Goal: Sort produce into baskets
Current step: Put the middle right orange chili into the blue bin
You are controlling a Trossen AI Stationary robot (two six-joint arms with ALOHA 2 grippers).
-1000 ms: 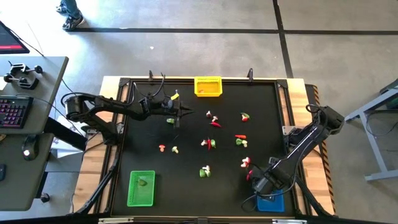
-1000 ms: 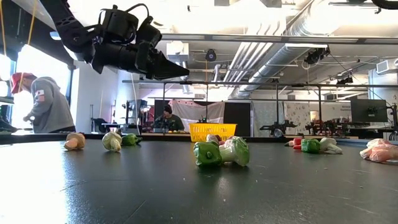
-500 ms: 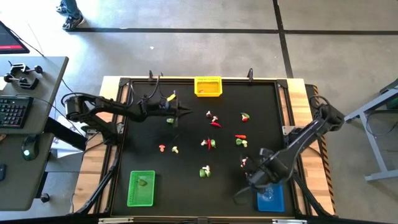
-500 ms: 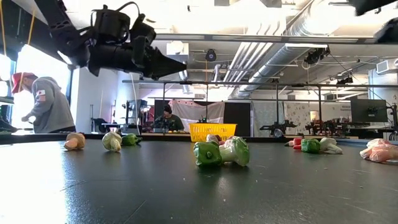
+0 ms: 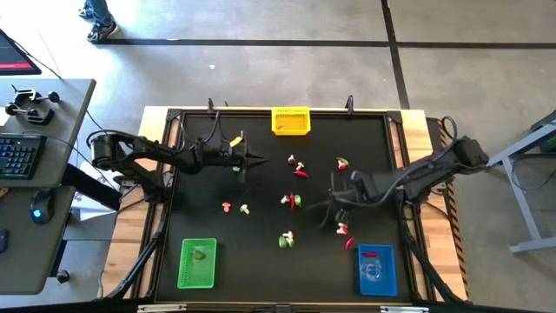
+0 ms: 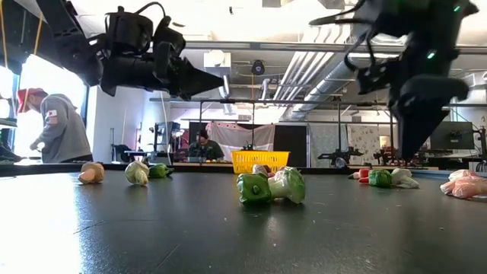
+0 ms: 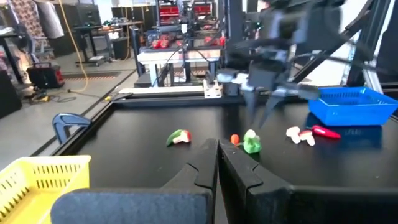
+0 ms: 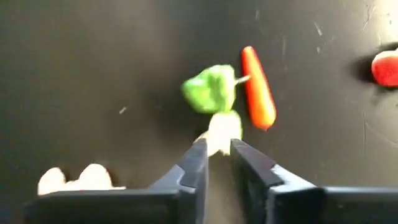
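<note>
Right gripper (image 5: 333,201) hangs over the right-middle of the table (image 5: 261,261), fingers a narrow slit apart, nothing between them. Directly under it in the right wrist view: a green piece (image 8: 210,88) touching a whitish piece (image 8: 224,127), with an orange-red piece (image 8: 258,94) lying just beside. You are set for a pick, so open wider before you descend; as the fingers stand they would only push the cluster. Choose one piece and come down with a finger on either side of it, away from the orange-red one, or you will lift two colours at once.

Left gripper (image 5: 258,157) hovers near the far-left part of the table, fingers pressed together, carrying nothing visible.

Room: the blue basket (image 5: 377,269) sits at the near-right corner, one red piece (image 5: 368,254) already in it. The green basket (image 5: 197,263) is at the near-left corner, the yellow basket (image 5: 291,120) against the far edge. Loose produce (image 5: 286,240) dots the middle; carry high over it. The two arms are well apart.
</note>
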